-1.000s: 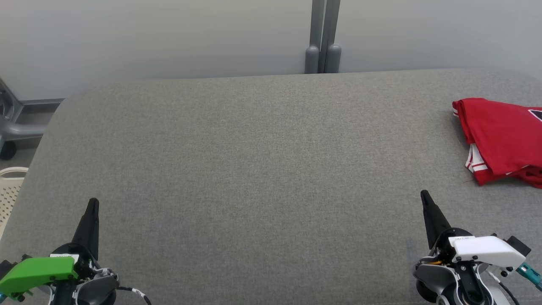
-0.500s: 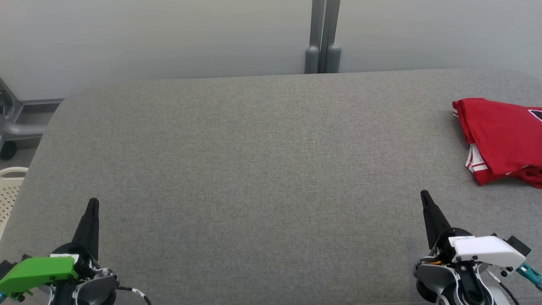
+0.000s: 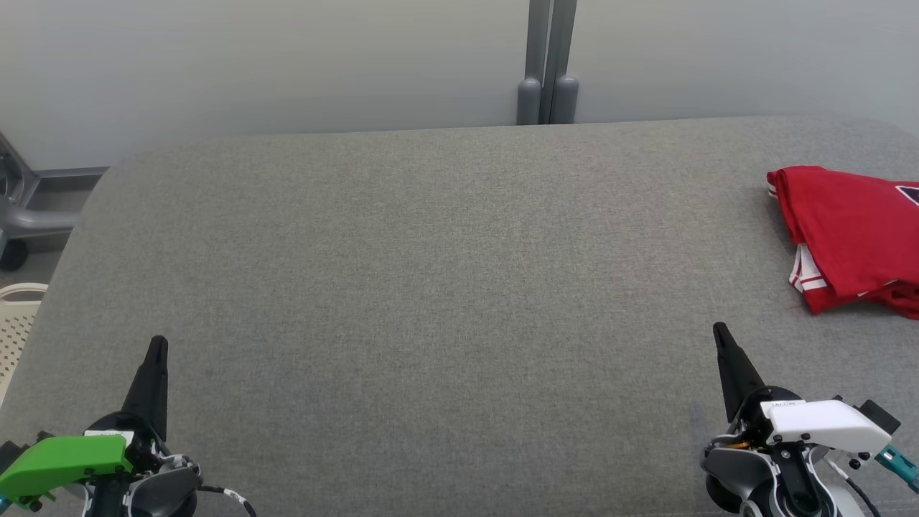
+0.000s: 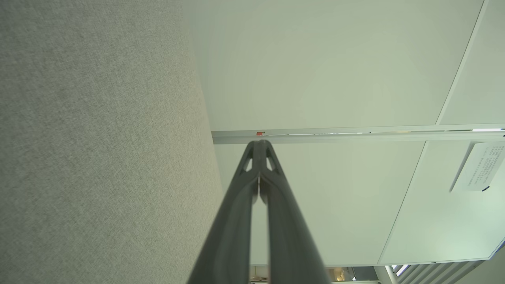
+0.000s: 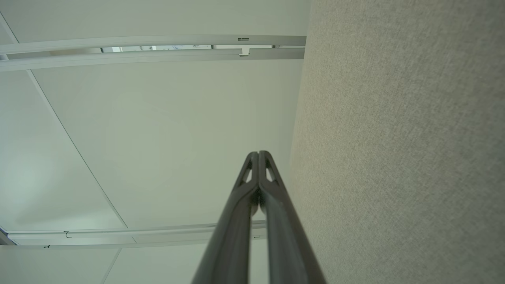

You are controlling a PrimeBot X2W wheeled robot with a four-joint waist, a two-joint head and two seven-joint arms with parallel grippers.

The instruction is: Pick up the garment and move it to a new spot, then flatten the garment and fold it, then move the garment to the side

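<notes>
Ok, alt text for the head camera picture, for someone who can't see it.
A red garment with white trim lies at the right edge of a wide grey table. The left claw and right claw sit shut at the bottom corners, both clear of it.

left gripper (image 3: 157,343): two long dark fingers, narrowing to a thin point; seen close (image 4: 259,143) they are dark grey, with small triangular openings near the tips.
green cover (image 3: 63,459): bright green angular shell on the left wrist, small dark screws, a small white label above it.
left cable (image 3: 228,495): thin, black, with a white band.
right gripper (image 3: 720,332): same dark pointed fingers (image 5: 258,154), same openings.
white cover (image 3: 826,424): white angular shell, dark screws, small grey marking.
right wrist housing (image 3: 736,470): grey and black, rounded, a bit of orange.
teal connector (image 3: 899,464): at the right edge, beside a thin black cable.
</notes>
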